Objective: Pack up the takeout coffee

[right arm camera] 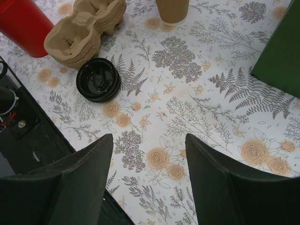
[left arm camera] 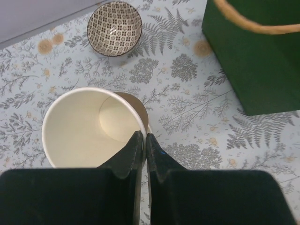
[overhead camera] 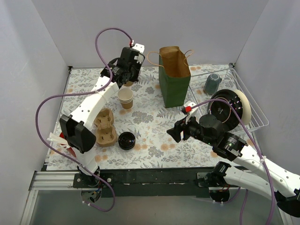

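The takeout coffee cup (overhead camera: 125,99) (left arm camera: 89,126) is a tan paper cup, open-topped and empty, with a white inside. It is held up off the table, near the back, left of the green paper bag (overhead camera: 174,86) (left arm camera: 253,61). My left gripper (left arm camera: 144,138) (overhead camera: 126,82) is shut on the cup's right rim wall, one finger inside and one outside. A black sip lid (overhead camera: 126,140) (right arm camera: 98,79) lies loose on the cloth nearer the front. My right gripper (overhead camera: 172,133) (right arm camera: 149,150) hovers open over bare cloth to the right of the lid, holding nothing. The base (right arm camera: 172,10) of the other, stacked cups shows at the top of the right wrist view.
Brown pulp cup carriers (overhead camera: 105,126) (right arm camera: 84,30) lie left of the lid, beside a red object (right arm camera: 23,23). A patterned bowl (left arm camera: 115,28) sits behind the cup. A wire basket (overhead camera: 255,112) at the right holds a grey-blue mug (overhead camera: 212,83) and a round black-and-white item (overhead camera: 229,107).
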Robot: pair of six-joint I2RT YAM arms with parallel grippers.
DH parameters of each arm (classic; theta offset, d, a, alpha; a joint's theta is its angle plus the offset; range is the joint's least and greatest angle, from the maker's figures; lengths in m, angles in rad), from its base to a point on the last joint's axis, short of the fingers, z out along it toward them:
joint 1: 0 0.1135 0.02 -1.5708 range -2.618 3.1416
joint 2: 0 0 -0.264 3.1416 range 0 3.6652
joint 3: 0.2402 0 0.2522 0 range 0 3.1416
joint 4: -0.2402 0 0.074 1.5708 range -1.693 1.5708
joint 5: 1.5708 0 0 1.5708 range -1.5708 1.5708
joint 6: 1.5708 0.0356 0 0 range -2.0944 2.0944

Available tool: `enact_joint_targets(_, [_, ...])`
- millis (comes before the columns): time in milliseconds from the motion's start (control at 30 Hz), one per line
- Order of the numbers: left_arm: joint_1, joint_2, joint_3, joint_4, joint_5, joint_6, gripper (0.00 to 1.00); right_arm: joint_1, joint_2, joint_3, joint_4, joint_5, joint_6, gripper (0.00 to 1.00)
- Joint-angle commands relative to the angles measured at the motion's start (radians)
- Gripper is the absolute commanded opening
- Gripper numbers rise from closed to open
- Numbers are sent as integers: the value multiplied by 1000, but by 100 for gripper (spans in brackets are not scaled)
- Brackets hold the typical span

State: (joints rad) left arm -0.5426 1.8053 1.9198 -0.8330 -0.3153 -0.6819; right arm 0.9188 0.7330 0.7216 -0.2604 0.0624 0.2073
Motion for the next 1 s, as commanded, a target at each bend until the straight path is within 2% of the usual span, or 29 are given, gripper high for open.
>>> enact_joint_targets(0, [-16,-125,62,-60,120,-27,0,5,-6,3,47,16,17,71])
enact_joint_targets(100, [-40,-194,16,-43,226,-67,0,6,-21,-11,41,45,30,71])
enact_joint_targets(233, [-152,-267,-108,6,254,-123,0,5,-53,-13,9,62,66,70])
enact_joint_targets(433, [-365,-297,-266,67,93,-212,0,5,-127,-22,-74,71,98,70])
enact_joint_targets(533, [-437,-279,-355,87,29,-260,0,5,-178,-48,-102,82,113,70])
enact_joint_targets(733, [-520,-179,-436,89,-57,-327,0,5,-271,-83,-143,91,136,70])
enact_joint_targets(967, [-533,-77,-443,130,-68,-334,0,5,-317,-80,-165,111,133,70])
